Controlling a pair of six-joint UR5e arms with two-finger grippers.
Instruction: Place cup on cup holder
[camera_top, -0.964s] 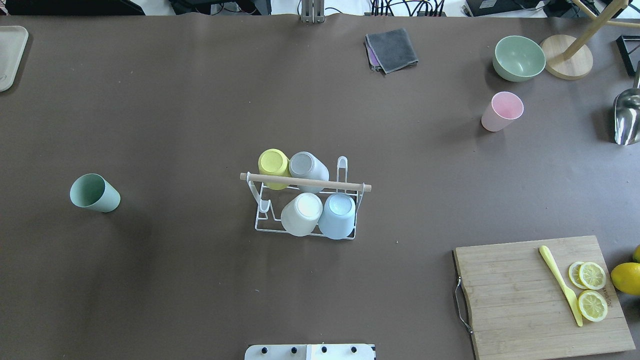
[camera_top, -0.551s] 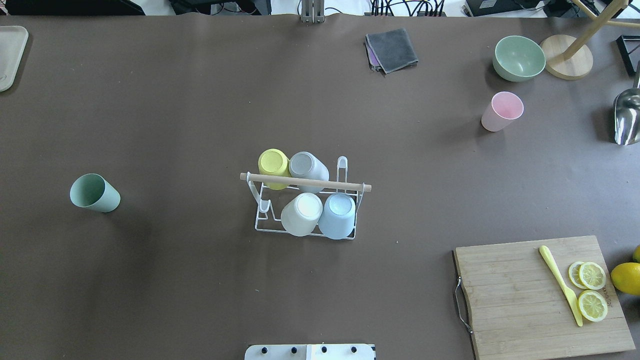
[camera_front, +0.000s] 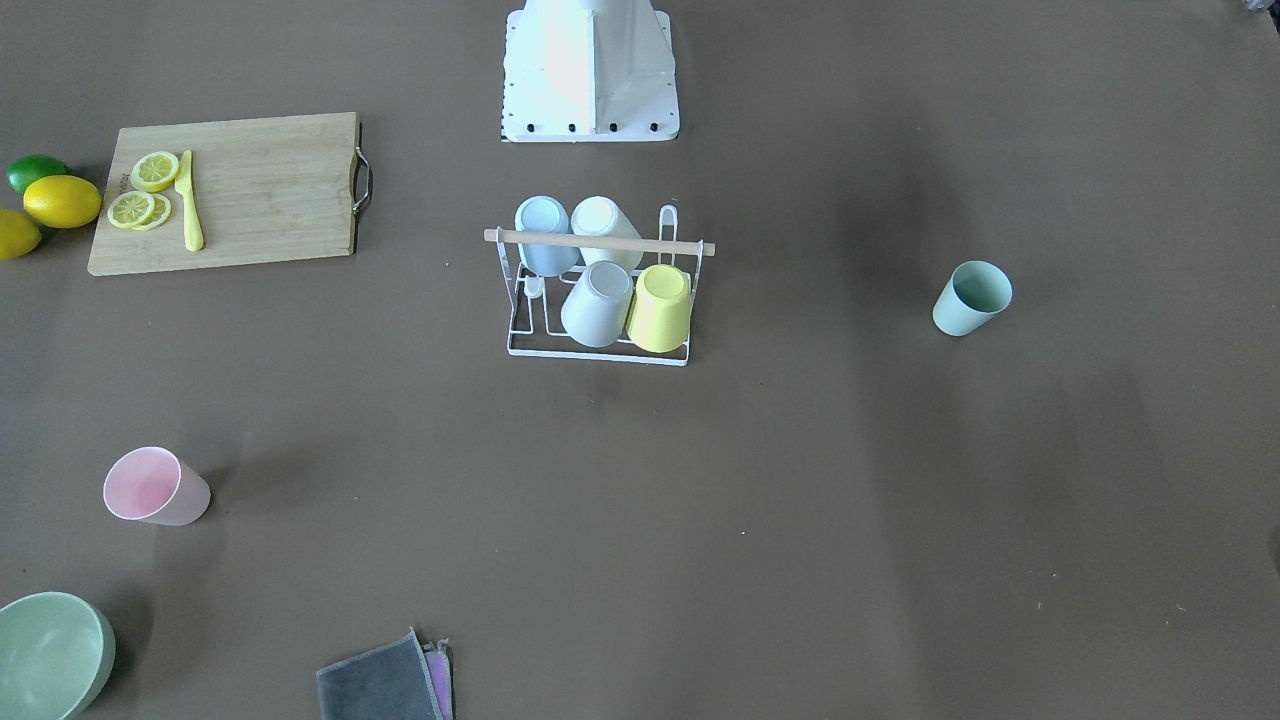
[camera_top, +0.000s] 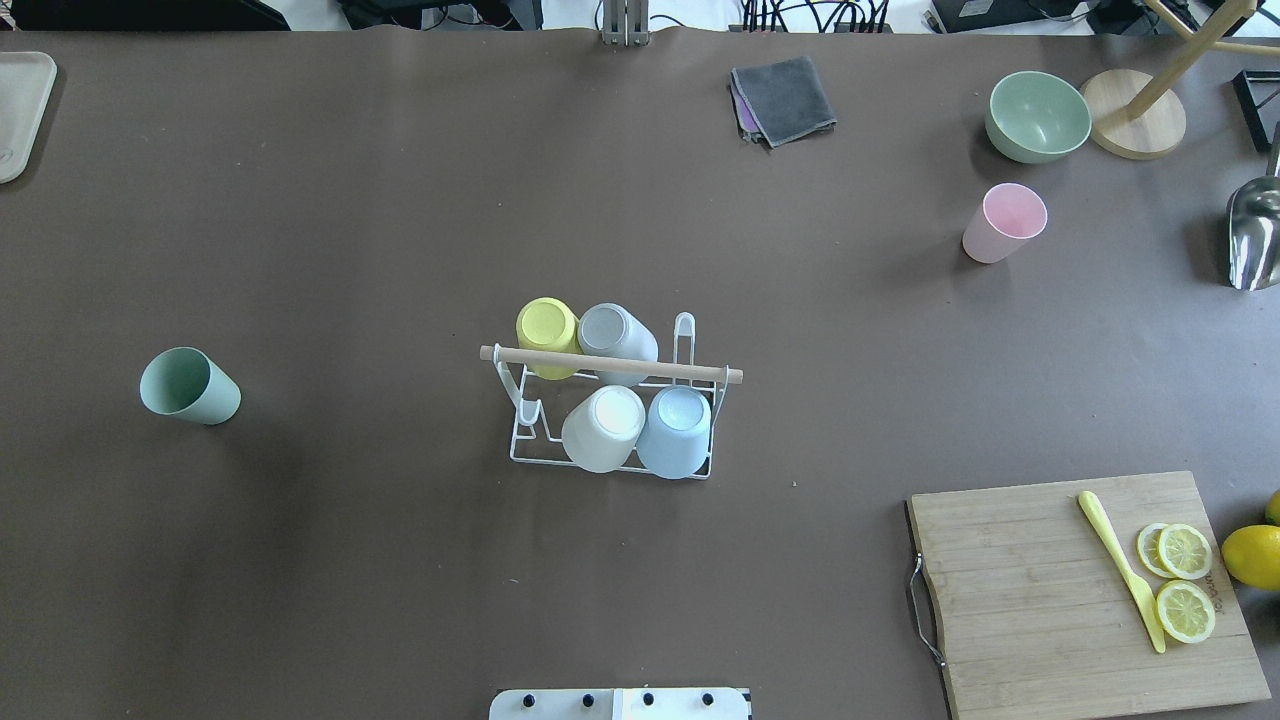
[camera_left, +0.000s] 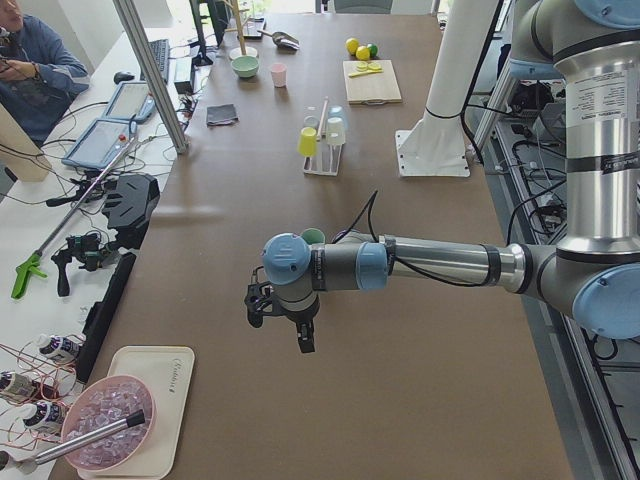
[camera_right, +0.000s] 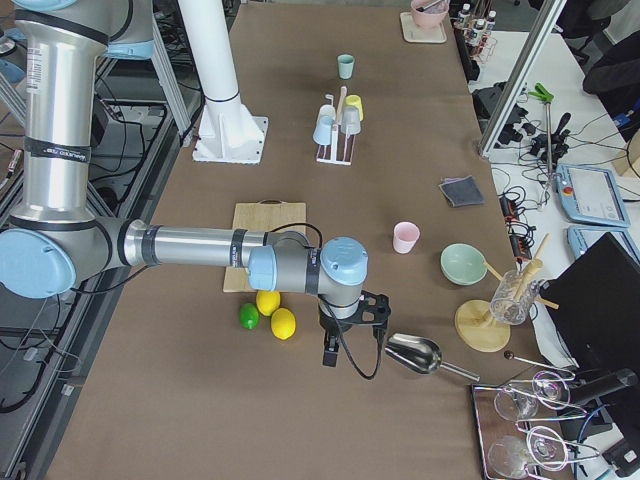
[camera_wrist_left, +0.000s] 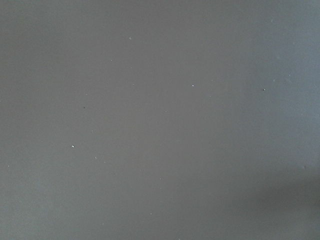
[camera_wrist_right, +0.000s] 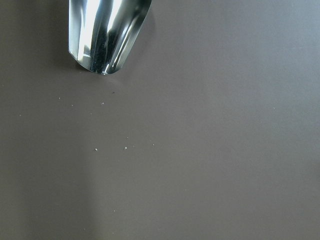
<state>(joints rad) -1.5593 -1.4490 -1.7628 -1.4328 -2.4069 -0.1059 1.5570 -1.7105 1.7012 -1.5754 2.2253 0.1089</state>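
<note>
The white wire cup holder (camera_top: 610, 364) with a wooden rod handle stands mid-table, also in the front view (camera_front: 600, 241). It carries several upturned cups: yellow, grey, white and light blue. Two prongs at opposite ends are free. A green cup (camera_top: 188, 385) stands far on the left side, a pink cup (camera_top: 1004, 222) at the back right. My left gripper (camera_left: 280, 325) hovers over bare table near the left end, short of the green cup (camera_left: 314, 237). My right gripper (camera_right: 352, 335) hovers near the right end. I cannot tell whether either is open.
A cutting board (camera_top: 1080, 590) with lemon slices and a yellow knife lies front right, lemons (camera_top: 1252, 556) beside it. A green bowl (camera_top: 1038, 115), wooden stand base (camera_top: 1135, 115), metal scoop (camera_wrist_right: 105, 35) and grey cloth (camera_top: 785, 98) lie at the back. A tray (camera_top: 20, 110) sits back left.
</note>
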